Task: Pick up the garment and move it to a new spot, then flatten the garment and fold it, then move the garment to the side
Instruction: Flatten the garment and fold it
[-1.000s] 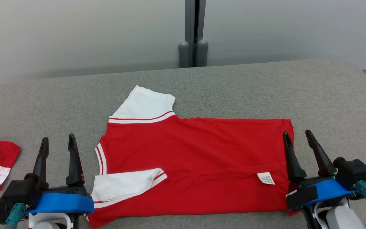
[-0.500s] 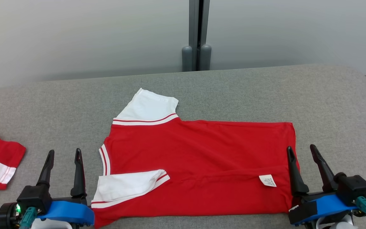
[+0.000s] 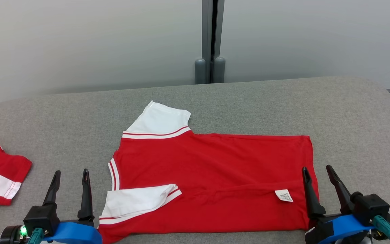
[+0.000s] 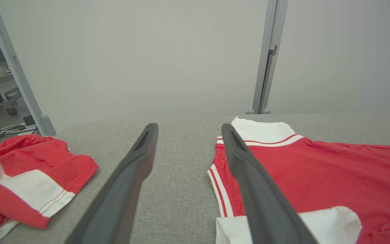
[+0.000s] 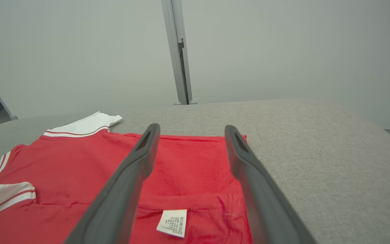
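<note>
Both hands have drawn back toward the robot over the last second, while the head camera has shifted as well. The left hand (image 3: 71, 170) and right hand (image 3: 316, 167) stand wide open and empty at either end of the red garment (image 3: 215, 162). It lies unmoved in the middle of the bench (image 3: 283, 105), near strip turned over, label (image 3: 284, 195) showing, near sleeve (image 3: 137, 201) tucked in. That first fold looks finished; the far side probably comes next.
</note>
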